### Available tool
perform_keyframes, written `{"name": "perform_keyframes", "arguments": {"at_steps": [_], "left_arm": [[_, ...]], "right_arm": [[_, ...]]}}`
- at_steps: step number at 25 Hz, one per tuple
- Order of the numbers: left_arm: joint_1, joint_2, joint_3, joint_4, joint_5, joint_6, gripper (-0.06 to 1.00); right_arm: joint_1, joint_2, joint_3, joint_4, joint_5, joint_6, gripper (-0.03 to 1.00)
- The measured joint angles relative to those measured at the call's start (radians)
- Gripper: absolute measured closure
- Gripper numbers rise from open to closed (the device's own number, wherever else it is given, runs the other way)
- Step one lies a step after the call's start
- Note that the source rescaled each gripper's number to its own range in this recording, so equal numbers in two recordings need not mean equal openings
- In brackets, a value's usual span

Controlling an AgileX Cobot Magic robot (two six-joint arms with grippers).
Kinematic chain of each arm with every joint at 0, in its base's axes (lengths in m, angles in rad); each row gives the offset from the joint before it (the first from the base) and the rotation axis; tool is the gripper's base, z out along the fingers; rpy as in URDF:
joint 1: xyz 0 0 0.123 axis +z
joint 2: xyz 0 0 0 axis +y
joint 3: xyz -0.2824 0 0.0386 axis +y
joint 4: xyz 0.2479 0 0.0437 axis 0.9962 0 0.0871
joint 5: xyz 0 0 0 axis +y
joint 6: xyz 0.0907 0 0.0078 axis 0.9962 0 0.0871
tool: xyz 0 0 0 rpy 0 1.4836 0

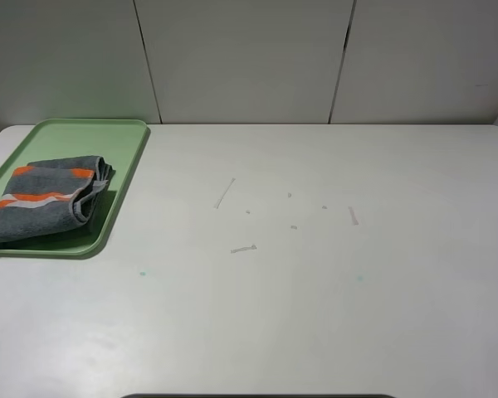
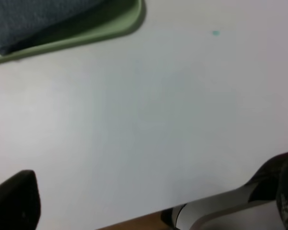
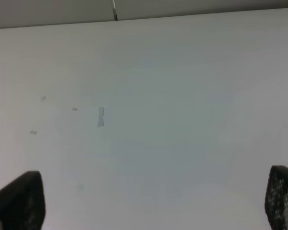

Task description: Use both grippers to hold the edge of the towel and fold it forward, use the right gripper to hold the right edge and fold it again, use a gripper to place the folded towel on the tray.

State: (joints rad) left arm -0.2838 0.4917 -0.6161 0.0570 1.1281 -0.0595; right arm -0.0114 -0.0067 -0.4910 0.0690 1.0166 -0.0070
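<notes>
Towel lies folded inside the tray, at nine o'clock of the table. Left gripper and right gripper both spread wide, holding nothing, over bare tabletop. Placing step looks finished; no further move seems called for.

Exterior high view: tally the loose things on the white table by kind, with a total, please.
Folded dark grey terry towel with orange and white stripes: 1
Pale green rectangular plastic tray: 1
Total: 2
The towel lies inside the tray. No gripper shows in this view.
</notes>
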Motion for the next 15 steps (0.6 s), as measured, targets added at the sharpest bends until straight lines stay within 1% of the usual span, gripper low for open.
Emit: {"name": "perform_keyframes", "arguments": {"at_steps": [3,5,9,13,15], "left_arm": [[0.000,-0.066,0.072,-0.011,-0.012,0.000,-0.06],[0.000,-0.108,0.113,-0.013,-0.042,0.006,-0.06],[0.000,-0.161,0.121,-0.040,-0.059,0.048,-0.06],[0.000,-0.185,0.121,-0.047,-0.063,0.067,-0.06],[0.002,-0.203,0.121,-0.057,-0.069,0.095,-0.06]], "right_arm": [[0.000,0.000,0.000,0.000,0.000,0.000,-0.03],[0.000,0.000,0.000,0.000,0.000,0.000,-0.03],[0.000,0.000,0.000,0.000,0.000,0.000,-0.03],[0.000,0.000,0.000,0.000,0.001,0.000,-0.03],[0.000,0.000,0.000,0.000,0.001,0.000,-0.03]]}}
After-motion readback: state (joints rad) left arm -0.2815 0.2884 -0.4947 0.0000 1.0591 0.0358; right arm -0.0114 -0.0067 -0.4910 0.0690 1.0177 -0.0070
